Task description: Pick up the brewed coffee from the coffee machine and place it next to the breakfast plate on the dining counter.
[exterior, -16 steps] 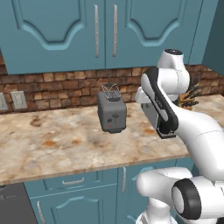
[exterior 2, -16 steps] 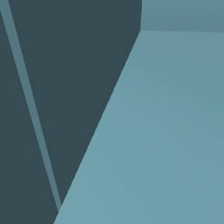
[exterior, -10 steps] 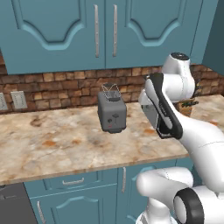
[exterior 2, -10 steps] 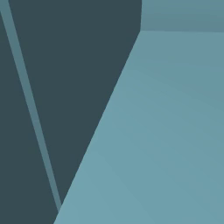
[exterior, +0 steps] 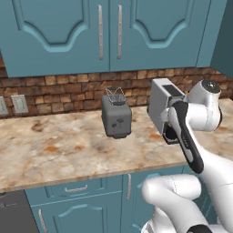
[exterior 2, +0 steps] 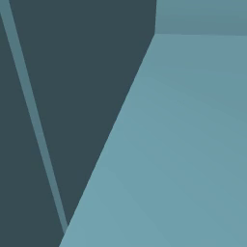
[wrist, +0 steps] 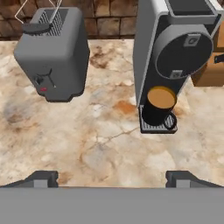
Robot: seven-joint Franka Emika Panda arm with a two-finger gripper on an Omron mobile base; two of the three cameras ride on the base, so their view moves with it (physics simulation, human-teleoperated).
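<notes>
The brewed coffee [wrist: 159, 106], a small black mug topped with light brown liquid, stands on the drip grate of the coffee machine [wrist: 175, 48], its handle turned toward the camera. The silver-grey coffee machine [exterior: 159, 102] stands on the worktop, partly behind my forearm. My gripper [wrist: 113, 179] is open with nothing between its fingertips [wrist: 41, 178]. It hangs over the worktop, well short of the mug, which lies ahead and right of centre in the hand view. The breakfast plate and the dining counter are out of view.
A dark grey toaster [exterior: 117, 117] with wire racks stands left of the machine on the marble worktop [exterior: 54, 150]. A wooden block [wrist: 211, 72] sits just right of the machine. Teal wall cabinets [exterior: 109, 32] hang above. A teal panel [exterior 2: 183, 144] stands close to the right base camera.
My arm has swung to the right and down, uncovering the coffee machine that it hid before. The toaster and the worktop have not moved.
</notes>
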